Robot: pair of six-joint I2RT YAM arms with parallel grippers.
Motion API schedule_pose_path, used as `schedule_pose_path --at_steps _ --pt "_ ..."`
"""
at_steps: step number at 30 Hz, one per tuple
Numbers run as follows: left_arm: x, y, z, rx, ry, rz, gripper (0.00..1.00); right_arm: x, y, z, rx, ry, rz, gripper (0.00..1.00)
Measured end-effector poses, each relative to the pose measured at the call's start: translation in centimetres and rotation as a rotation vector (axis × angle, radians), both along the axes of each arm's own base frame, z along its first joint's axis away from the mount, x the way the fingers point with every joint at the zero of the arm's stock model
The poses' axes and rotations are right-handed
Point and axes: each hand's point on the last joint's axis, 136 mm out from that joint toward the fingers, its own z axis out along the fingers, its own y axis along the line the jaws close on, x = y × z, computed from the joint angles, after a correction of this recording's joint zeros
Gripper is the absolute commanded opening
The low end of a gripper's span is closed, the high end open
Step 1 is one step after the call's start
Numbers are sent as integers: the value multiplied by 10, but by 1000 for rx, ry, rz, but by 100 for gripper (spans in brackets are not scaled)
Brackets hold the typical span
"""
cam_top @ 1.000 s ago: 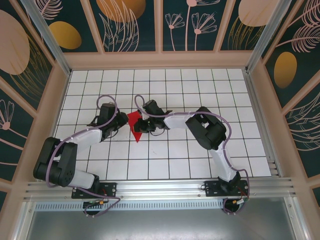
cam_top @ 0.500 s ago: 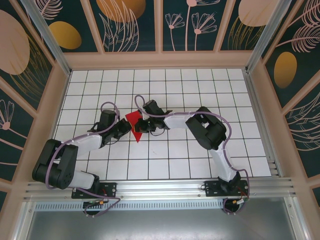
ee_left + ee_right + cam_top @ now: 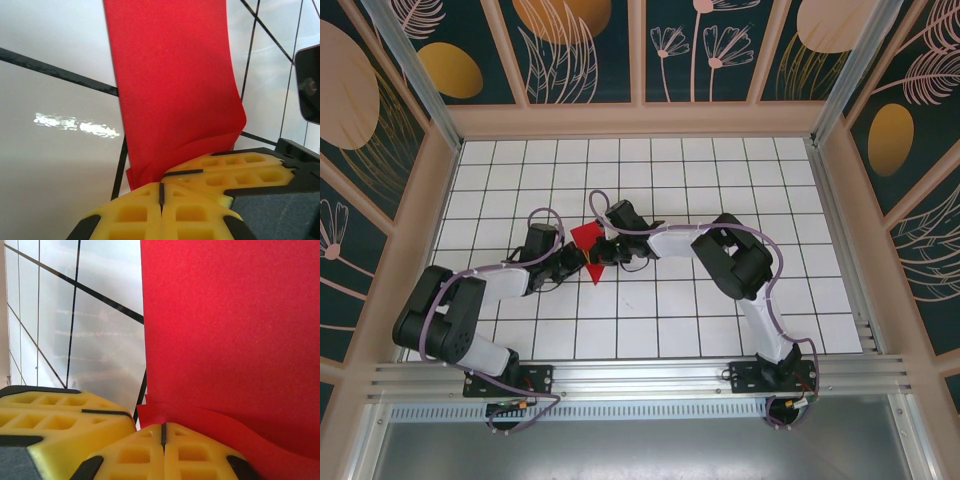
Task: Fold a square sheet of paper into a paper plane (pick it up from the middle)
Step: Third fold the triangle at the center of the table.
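Bright, even light w/ glare streak on table.

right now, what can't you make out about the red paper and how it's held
1. Top external: the red paper is too small to count its folds, and both arms' wrists cover its near part.
2. Left wrist: the red paper runs off the top edge; its lower end slips behind the yellow pads, so how deep the jaws bite is hidden.
3. Right wrist: the top and right edges cut the red paper, so its outline is unclear.
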Motion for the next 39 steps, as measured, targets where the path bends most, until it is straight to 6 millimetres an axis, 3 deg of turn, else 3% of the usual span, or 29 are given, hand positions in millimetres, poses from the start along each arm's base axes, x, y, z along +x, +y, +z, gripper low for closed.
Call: schedule_pose_path --at_steps 15,24,32,39 --pt "0 1 -12 14 22 3 0 -2 0 3 2 7 2 3" --pt "1 1 -12 12 19 2 0 -21 -12 30 40 17 32 3" --pt "1 1 -12 12 19 3 0 -44 -18 18 23 65 70 3" --pt "1 1 -12 12 19 3 0 -48 -16 19 28 71 82 4"
